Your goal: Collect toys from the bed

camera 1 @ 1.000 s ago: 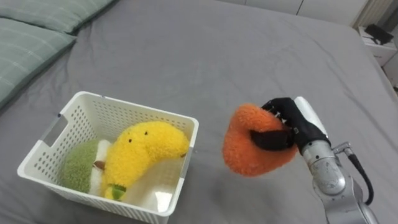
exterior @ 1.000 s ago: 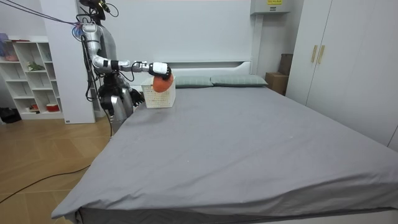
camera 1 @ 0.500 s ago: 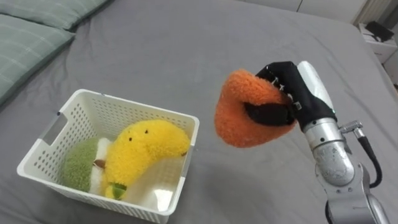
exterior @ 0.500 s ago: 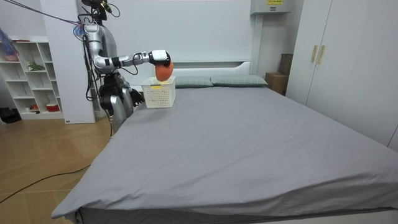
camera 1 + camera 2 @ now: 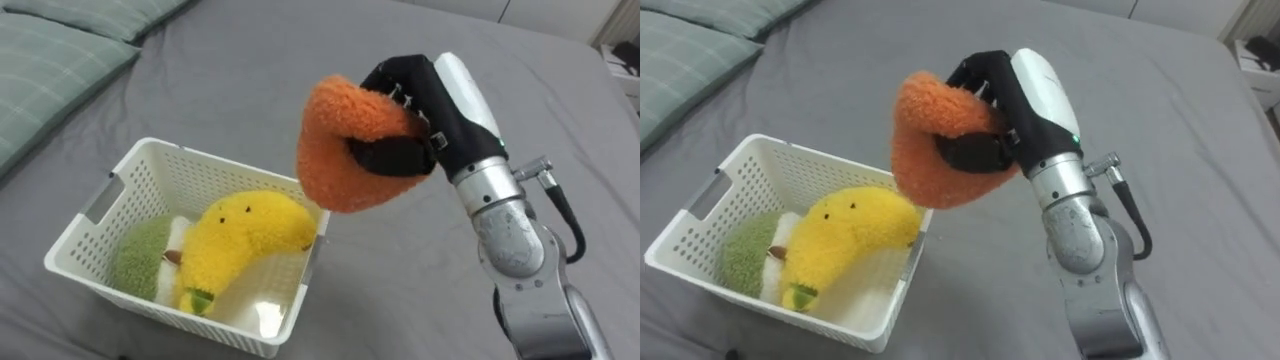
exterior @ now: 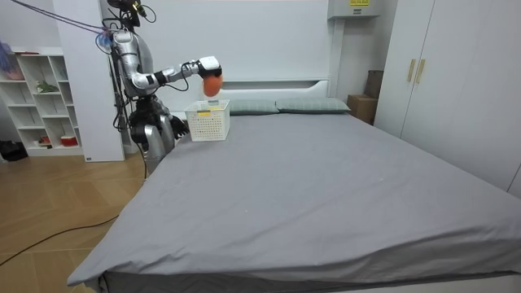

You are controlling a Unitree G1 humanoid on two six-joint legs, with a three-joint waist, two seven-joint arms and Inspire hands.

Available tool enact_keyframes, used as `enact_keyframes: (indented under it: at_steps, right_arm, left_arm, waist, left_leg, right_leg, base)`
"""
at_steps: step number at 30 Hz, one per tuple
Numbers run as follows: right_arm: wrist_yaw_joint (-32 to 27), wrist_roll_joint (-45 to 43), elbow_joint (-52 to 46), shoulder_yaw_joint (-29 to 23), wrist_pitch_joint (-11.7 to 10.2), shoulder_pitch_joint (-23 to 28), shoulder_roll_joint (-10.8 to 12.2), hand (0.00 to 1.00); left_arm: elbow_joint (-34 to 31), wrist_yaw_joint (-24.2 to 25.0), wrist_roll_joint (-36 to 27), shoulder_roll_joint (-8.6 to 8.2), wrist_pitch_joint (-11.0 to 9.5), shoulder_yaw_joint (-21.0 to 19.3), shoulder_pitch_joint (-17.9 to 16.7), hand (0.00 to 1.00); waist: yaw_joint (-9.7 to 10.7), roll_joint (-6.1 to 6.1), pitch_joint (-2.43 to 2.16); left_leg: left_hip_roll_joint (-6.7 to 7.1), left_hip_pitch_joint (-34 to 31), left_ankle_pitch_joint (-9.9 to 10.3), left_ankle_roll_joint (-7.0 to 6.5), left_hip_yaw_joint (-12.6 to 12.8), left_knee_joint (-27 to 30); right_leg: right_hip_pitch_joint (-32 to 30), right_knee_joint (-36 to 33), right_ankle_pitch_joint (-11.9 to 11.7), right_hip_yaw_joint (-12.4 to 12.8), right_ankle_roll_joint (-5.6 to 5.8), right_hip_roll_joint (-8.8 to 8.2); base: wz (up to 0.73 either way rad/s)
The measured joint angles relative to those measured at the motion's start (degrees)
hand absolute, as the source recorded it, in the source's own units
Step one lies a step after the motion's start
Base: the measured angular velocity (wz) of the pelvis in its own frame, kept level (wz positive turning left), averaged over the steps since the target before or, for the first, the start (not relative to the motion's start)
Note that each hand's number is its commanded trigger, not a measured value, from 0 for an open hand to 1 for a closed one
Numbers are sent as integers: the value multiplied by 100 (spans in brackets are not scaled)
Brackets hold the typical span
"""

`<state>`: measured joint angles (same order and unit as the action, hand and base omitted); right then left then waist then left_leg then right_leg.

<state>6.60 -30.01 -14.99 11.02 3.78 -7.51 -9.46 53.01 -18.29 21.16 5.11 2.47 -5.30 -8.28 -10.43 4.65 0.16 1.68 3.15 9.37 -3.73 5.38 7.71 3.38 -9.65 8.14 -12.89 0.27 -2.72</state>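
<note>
— Where to find the orange toy [image 5: 345, 150]?
— Up in the air, over the right rim of the basket [image 5: 210, 163], clear of it and touching nothing inside.
— Held how?
— Clamped in the right hand [image 5: 425, 105], with fingers curled over the top and the thumb pressed across the front, sunk into the fluff.
— Pointing which way?
— Long axis near upright, tilted a little. Fat rounded end down, toward the basket's right rim; upper end tucked under the fingers, away from the basket.
— And inside the basket?
— Yellow toy [image 5: 248, 232], banana-shaped, lying slantwise: stalk end low by the basket's near wall, other end propped against its right rim. Green toy [image 5: 138, 262] just beside, toward the basket's left wall and lower down.
— Around the basket?
— Grey bed [image 5: 250, 70] under it. Pillows [image 5: 50, 60] off past its left wall. From the room view: standing beside the bed's corner by the basket, right arm stretched out high over it.
</note>
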Motion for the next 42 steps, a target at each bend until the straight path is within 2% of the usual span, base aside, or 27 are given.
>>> enact_keyframes:
  at_steps: [7,10,11,12,13,14,15,16,22,27,37,42]
  right_arm:
    - [120,-1,-165,519,4,-290,94,100]
    - [204,-9,-165,655,0,-340,129,100]
    - [226,-19,-163,731,0,-368,123,90]
    - [227,-19,-163,780,0,-372,119,66]
    - [237,-22,-156,863,0,-371,117,54]
    - [240,-29,-149,933,0,-371,116,25]
    - [240,-30,-145,968,1,-371,115,8]
    - [240,-31,-130,1029,1,-371,111,0]
    - [249,-97,4,1157,8,-372,107,0]
    - [331,-230,92,1256,129,-372,104,0]
    - [425,-198,125,1273,144,-371,82,0]
    - [450,-202,144,1282,240,-371,70,0]
  left_arm:
    - [0,22,158,10,4,239,68,0]
    - [0,23,159,37,-5,339,143,0]
    - [4,25,159,45,-6,347,145,0]
    - [10,26,159,52,-6,351,144,0]
    - [12,27,159,68,-7,370,150,0]
    - [11,28,159,73,-8,385,176,0]
    - [11,32,163,73,-8,389,193,0]
    - [11,49,185,73,-8,393,225,0]
    - [10,131,206,75,-7,387,322,0]
    - [7,146,211,98,-3,391,375,0]
    - [6,158,205,120,2,393,374,0]
    - [-6,237,207,153,2,393,376,0]
  waist:
    - [-194,5,1]
    - [-268,49,23]
    - [-300,69,32]
    - [-319,74,36]
    - [-325,90,41]
    - [-338,112,42]
    - [-372,117,47]
    - [-411,124,54]
    - [-574,185,67]
    - [-576,239,77]
    - [-572,257,72]
    - [-564,273,68]
  left_leg:
    - [2,-53,0,0,-30,3]
    - [7,-67,-1,0,-85,0]
    - [6,-73,-1,0,-99,0]
    - [6,-77,-1,0,-107,0]
    - [7,-85,-1,0,-129,0]
    - [9,-98,-1,0,-152,0]
    - [9,-99,-1,0,-154,0]
    - [9,-101,-1,0,-153,-2]
    - [10,-115,-1,0,-167,2]
    - [17,-152,-1,0,-226,32]
    - [18,-153,-1,0,-236,49]
    - [19,-158,-1,0,-244,50]
  right_leg:
    - [-42,1,0,-25,0,0]
    - [-36,1,0,-77,0,-5]
    - [-36,6,0,-103,0,-5]
    - [-36,7,0,-131,0,-6]
    - [-36,11,0,-150,0,-7]
    - [-36,13,0,-162,0,-11]
    - [-38,14,0,-163,1,-11]
    - [-38,22,0,-165,1,-10]
    - [-38,27,0,-189,1,-11]
    - [-39,26,0,-230,1,-16]
    - [-26,23,0,-218,1,-17]
    - [-22,22,0,-265,1,-21]
  base:
    - [1]
    - [9]
    - [7]
    - [7]
    - [10]
    - [9]
    - [5]
    - [0]
    - [1]
    - [5]
    - [0]
    - [0]
